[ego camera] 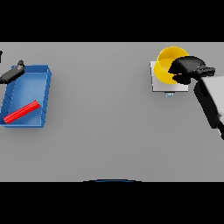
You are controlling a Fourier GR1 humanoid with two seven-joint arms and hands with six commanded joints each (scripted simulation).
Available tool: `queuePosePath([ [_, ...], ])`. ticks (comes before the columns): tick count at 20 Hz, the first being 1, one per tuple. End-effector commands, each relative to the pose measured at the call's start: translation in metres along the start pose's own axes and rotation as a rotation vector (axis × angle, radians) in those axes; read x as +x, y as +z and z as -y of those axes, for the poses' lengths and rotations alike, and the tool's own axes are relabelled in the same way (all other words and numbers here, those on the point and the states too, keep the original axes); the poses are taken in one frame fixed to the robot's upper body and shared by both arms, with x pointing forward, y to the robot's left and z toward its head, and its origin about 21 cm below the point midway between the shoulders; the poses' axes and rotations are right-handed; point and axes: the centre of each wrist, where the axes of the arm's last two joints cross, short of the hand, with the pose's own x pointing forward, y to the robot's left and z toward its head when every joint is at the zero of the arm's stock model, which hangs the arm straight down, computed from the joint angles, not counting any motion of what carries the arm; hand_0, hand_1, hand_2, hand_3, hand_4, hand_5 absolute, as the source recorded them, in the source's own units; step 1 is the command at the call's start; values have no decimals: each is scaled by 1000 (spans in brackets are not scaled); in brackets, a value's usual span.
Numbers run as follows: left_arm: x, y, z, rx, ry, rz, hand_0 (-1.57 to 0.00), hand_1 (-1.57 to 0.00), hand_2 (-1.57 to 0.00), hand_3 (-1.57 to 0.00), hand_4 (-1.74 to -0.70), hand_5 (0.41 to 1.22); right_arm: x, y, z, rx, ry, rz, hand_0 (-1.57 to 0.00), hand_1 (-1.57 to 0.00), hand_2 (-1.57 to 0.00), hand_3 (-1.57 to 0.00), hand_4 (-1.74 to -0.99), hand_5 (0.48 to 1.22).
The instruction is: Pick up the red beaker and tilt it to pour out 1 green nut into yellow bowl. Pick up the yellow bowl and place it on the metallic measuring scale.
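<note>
While your right hand [186, 70] curls round the one yellow bowl [167, 64] on the one metallic scale [158, 85], your left hand [12, 73], fingers unreadable, overlaps the one blue tray [46, 94] holding one red beaker [22, 112].

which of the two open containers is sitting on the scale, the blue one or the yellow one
The yellow bowl, at the far right: it rests on the metallic scale with the right hand at its rim. The blue tray lies directly on the table at the left, holding the red beaker.
</note>
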Motion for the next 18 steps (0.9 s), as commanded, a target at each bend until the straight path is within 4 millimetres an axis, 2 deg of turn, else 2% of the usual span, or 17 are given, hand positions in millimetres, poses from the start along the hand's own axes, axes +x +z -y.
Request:
queuePosePath([
  [1,-2,-1,0,-3,-8,1,1,1,1,1,-805,728,-2,-1,-3,-7,1,2,-1571,-1475,-1567,-1510,-1727,1221],
  [3,0,-3,0,-4,0,1,1,1,1,1,-806,734,-3,-3,-1,-5,-7,14,-1548,-1420,-1568,-1481,-1721,1221],
  [5,3,-4,-1,-2,0,3,1,1,1,1,-811,740,-5,-5,-1,18,-26,9,-1536,-1411,-1569,-1165,-1728,1221],
  [6,1,-3,4,-8,-2,4,1,1,1,1,-813,745,-7,-4,-3,28,-38,4,-1543,-1443,-1496,-1022,-1659,1221],
  [7,0,-3,5,-15,-7,-1,1,1,1,1,-812,745,-7,-6,-2,37,-49,-20,-1525,-1350,-1348,-907,-1596,1134],
  [9,1,-5,5,-15,-2,-8,1,1,1,1,-815,744,-8,-5,-1,37,-59,1,-975,-866,-954,-762,-1504,983],
  [11,-2,-7,4,-9,-7,-10,1,1,1,1,-809,742,-10,-5,-1,56,-62,-3,-624,-554,-694,-670,-1444,887],
  [14,-2,-9,5,-9,-1,-1,1,1,1,1,-809,739,-8,-8,0,75,-55,9,-319,-283,-449,-572,-1397,799],
  [17,0,-9,10,-15,7,-1,1,1,1,1,-812,736,-8,-10,0,81,-38,30,-163,-144,-288,-475,-1356,755],
  [18,2,-10,6,-8,-1,-11,1,1,1,1,-809,736,-9,-10,-2,84,-33,27,-130,-115,-244,-442,-1346,746],
])
